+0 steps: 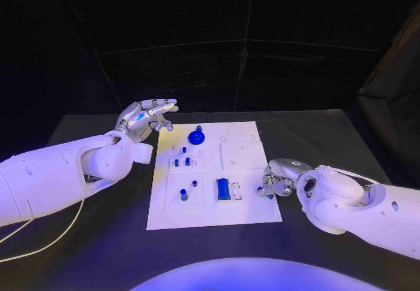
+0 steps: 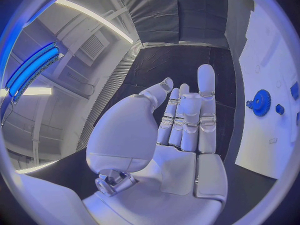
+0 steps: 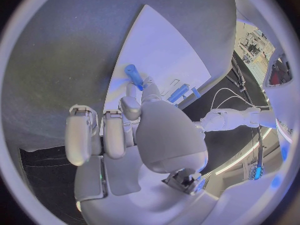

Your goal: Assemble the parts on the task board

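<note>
The white task board (image 1: 214, 209) lies mid-table. On it are a blue gear (image 1: 196, 137) at the far end, small blue pegs (image 1: 181, 162) in the middle, another peg (image 1: 184, 194) and a blue block (image 1: 223, 189) nearer me. My left hand (image 1: 145, 114) hovers open, fingers spread, beside the board's far left corner; the left wrist view shows its empty palm (image 2: 181, 125) with the gear (image 2: 259, 103) on the board (image 2: 265, 150) beyond. My right hand (image 1: 278, 179) is at the board's right edge, pinching a small blue peg (image 3: 133, 76) between thumb and finger well above the board (image 3: 165, 45).
The black table (image 1: 105, 242) surrounds the board. A white cable (image 1: 53, 239) trails across the table at the near left, under my left arm. The board's far right part (image 1: 238, 142) has empty white recesses.
</note>
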### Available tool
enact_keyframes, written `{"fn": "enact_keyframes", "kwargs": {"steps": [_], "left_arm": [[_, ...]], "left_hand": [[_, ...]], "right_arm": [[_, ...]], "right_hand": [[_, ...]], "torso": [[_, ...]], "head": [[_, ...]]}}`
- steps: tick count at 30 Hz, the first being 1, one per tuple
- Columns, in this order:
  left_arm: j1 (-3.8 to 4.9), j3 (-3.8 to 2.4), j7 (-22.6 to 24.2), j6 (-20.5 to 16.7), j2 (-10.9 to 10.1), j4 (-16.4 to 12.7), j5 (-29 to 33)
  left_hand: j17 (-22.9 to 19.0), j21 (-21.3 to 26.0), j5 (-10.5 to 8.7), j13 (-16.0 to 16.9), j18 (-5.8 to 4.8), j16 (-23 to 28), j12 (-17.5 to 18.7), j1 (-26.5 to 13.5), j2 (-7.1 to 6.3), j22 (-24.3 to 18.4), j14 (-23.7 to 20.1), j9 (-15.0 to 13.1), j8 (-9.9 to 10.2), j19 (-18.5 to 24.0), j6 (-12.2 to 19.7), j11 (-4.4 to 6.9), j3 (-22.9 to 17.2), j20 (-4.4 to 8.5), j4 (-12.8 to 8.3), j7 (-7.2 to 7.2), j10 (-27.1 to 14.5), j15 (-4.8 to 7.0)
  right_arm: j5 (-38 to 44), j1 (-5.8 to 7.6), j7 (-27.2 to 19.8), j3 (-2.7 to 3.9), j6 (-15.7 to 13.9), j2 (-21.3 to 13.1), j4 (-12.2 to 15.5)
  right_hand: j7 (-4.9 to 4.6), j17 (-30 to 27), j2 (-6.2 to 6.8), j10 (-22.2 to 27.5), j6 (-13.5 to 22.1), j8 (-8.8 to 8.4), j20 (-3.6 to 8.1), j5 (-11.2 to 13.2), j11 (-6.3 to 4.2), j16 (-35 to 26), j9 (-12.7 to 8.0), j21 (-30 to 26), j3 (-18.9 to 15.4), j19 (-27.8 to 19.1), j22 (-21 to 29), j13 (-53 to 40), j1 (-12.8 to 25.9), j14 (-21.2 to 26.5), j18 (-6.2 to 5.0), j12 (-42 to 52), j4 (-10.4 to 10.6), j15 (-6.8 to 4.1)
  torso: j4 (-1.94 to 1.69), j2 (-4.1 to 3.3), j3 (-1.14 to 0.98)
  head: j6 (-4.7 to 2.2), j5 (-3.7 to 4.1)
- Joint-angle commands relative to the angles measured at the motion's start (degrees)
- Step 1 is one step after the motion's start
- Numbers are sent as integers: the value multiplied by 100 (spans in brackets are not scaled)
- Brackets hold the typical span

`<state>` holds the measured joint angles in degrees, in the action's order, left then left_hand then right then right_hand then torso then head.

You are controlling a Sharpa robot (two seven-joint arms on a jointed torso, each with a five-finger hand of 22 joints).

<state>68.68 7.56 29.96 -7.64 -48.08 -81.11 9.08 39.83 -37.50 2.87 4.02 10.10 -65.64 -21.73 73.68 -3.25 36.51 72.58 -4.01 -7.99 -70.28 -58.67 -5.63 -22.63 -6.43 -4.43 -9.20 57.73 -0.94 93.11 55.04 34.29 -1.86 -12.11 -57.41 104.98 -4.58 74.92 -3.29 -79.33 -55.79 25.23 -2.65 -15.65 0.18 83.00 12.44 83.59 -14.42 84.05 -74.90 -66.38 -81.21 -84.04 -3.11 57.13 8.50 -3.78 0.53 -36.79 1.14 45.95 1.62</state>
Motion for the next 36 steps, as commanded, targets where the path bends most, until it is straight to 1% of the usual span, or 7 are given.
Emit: {"fn": "enact_keyframes", "kwargs": {"steps": [1,4,7,14,19,30,36], "left_arm": [[5,-5,10,85,-1,-7,-29],[3,-5,8,88,-2,-7,-29],[2,-5,4,90,-1,-7,-29],[0,-5,-2,91,-1,-11,-55],[0,-5,-6,89,-4,-20,-62],[1,-5,-12,76,-20,-40,-64],[1,-5,-16,79,-21,-50,-64]], "left_hand": [[-5,25,2,-8,36,29,-28,28,39,-6,-30,7,-30,36,-10,-8,36,-8,6,-26,-35,7],[-5,25,2,-8,36,29,-28,28,39,-6,-30,7,-30,36,-10,-8,36,-8,6,-26,-35,7],[-5,25,2,-8,36,29,-28,28,39,-6,-30,7,-30,36,-10,-8,36,-8,6,-26,-35,7],[-12,27,2,-9,36,30,-29,30,41,-8,-34,7,-31,37,-10,-8,40,-9,5,-25,-39,6],[-12,27,2,-9,36,30,-29,30,41,-8,-34,7,-31,37,-10,-8,40,-9,5,-25,-39,6],[-12,27,2,-9,36,30,-29,30,41,-8,-34,7,-31,37,-10,-8,40,-9,5,-25,-39,6],[-12,27,2,-9,36,30,-29,30,41,-8,-34,7,-31,37,-10,-8,40,-9,5,-25,-39,6]], "right_arm": [[206,-51,180,-43,318,47,-23],[243,-52,230,-43,276,77,-5],[259,-52,272,-42,174,81,45],[264,-49,286,-40,-248,38,216],[110,-47,190,-39,-756,38,306],[-395,-45,-1,-37,-1663,116,420],[-839,-44,63,-37,-1747,227,342]], "right_hand": [[46,147,-170,6,-63,-53,65,173,-74,-25,-12,-5,218,71,-274,18,-377,-341,45,-54,-202,-64],[77,165,-340,29,-128,-76,95,311,-105,-19,-16,-3,541,76,-281,33,-760,-344,48,-98,-445,-91],[77,180,-362,23,-152,-100,97,187,-105,-13,-19,3,681,82,-293,33,-785,-347,52,-108,-505,-86],[89,251,-216,-39,-196,-170,98,-222,-115,20,-17,27,1014,108,-344,7,-511,-361,61,-96,-493,-89],[118,314,-96,-102,-235,-202,109,-434,-131,52,-1,41,1310,122,-373,-28,-269,-374,67,-63,-388,-108],[112,357,166,-158,-265,-278,116,-501,-131,71,12,50,1755,134,-397,-77,132,-382,70,-37,-107,-109],[113,374,295,-180,-294,-303,116,-620,-131,78,21,53,1905,138,-406,-106,339,-385,72,-17,69,-108]], "torso": [[4,5,-3],[-1,6,-4],[-2,6,-3],[1,4,4],[-4,-2,0],[-1,-1,3],[-6,-2,3]], "head": [[1,-16],[3,-19],[-1,-21],[-11,-15],[-8,-24],[1,-36],[8,-45]]}}
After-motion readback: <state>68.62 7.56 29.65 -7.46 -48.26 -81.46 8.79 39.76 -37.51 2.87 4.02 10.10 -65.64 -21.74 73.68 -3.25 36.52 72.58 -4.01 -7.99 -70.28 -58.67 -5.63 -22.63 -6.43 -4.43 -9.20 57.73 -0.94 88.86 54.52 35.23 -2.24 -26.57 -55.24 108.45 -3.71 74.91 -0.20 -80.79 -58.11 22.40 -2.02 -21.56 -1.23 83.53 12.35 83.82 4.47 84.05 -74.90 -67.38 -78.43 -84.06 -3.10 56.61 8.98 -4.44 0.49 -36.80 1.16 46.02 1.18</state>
